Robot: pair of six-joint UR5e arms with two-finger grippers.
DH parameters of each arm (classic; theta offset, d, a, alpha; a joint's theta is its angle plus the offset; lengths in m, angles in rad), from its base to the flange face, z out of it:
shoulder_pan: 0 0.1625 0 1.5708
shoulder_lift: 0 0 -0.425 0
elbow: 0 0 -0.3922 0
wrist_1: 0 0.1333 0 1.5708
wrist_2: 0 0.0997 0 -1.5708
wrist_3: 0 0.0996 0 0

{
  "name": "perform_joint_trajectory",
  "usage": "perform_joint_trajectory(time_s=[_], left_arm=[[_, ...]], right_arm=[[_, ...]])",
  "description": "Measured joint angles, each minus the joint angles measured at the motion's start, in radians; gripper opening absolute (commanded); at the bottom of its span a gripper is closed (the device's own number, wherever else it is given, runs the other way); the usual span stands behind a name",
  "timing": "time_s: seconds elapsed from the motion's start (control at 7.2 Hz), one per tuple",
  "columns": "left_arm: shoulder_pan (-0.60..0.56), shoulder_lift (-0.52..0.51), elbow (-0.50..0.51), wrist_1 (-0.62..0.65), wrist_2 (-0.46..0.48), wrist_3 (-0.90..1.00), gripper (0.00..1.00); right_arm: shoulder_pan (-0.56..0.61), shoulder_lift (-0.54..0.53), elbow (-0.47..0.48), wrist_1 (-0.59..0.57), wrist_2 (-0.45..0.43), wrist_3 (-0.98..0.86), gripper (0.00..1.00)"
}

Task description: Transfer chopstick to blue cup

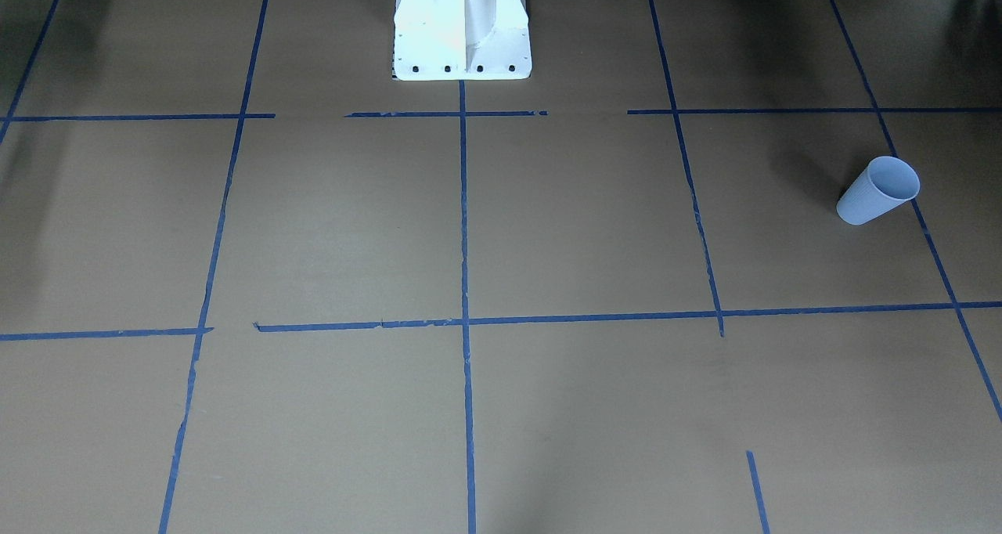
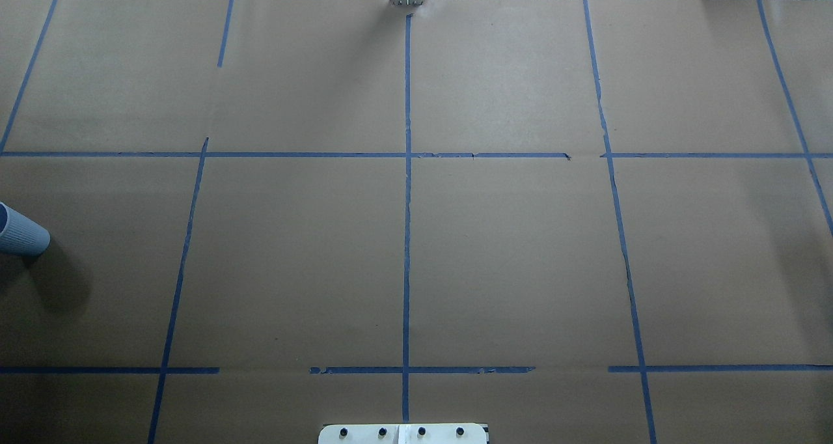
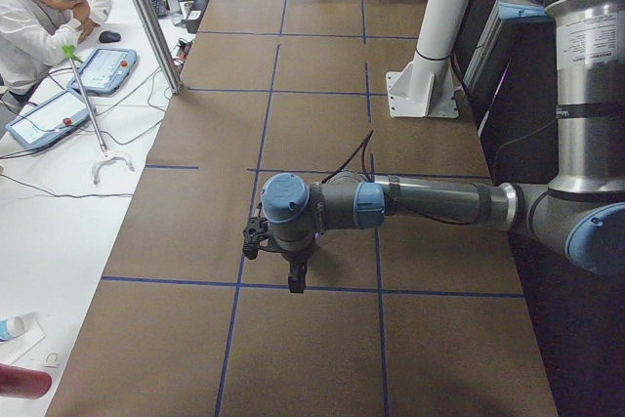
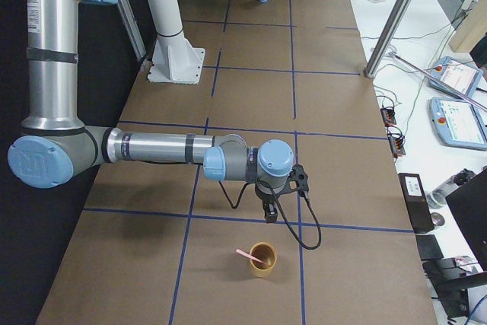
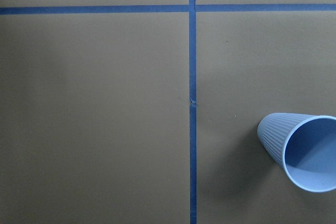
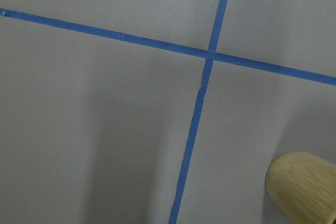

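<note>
the right tool [image 4: 269,217] hangs pointing down over the brown paper-covered counter [image 4: 251,97], close to a dark blue tape line [image 4: 152,214]. only the side view catches it, so i cannot tell whether it is released or clenched. just on the near side of it stands a small tan ribbed cup [image 4: 263,262]. the thin pink chopstick [image 4: 246,253] leans out of that cup to the left, apart from the tool. the left tool [image 3: 296,285] hangs over the counter's other end, and its state cannot be told either. the small pale blue ribbed paper cup [image 1: 878,190] stands beside a tape line there, well apart from the chopstick.
</note>
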Motion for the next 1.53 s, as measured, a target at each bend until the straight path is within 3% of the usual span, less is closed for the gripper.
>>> perform_joint_trajectory(time_s=[0.56,0.97,1.11,1.25,1.39,1.53], left_arm=[[0.173,0.000,0.028,-0.180,-0.005,-0.198,1.00],[0.290,-0.013,0.122,-0.376,-0.007,-0.362,1.00],[0.325,-0.021,0.150,-0.423,-0.006,-0.399,0.90],[0.353,-0.034,0.178,-0.450,-0.006,-0.420,0.33],[0.368,-0.049,0.203,-0.461,-0.006,-0.428,0.08],[0.374,-0.059,0.218,-0.465,-0.006,-0.431,0.01]], right_arm=[[-0.002,-0.001,0.000,0.001,0.005,0.006,1.00],[-0.003,-0.001,-0.001,0.001,0.018,0.005,1.00],[-0.004,-0.001,-0.002,0.001,0.023,0.004,1.00],[-0.004,-0.001,-0.003,0.000,0.024,0.004,1.00],[-0.004,-0.001,-0.004,0.000,0.025,0.005,1.00],[-0.004,-0.001,-0.004,-0.001,0.025,0.005,1.00]])
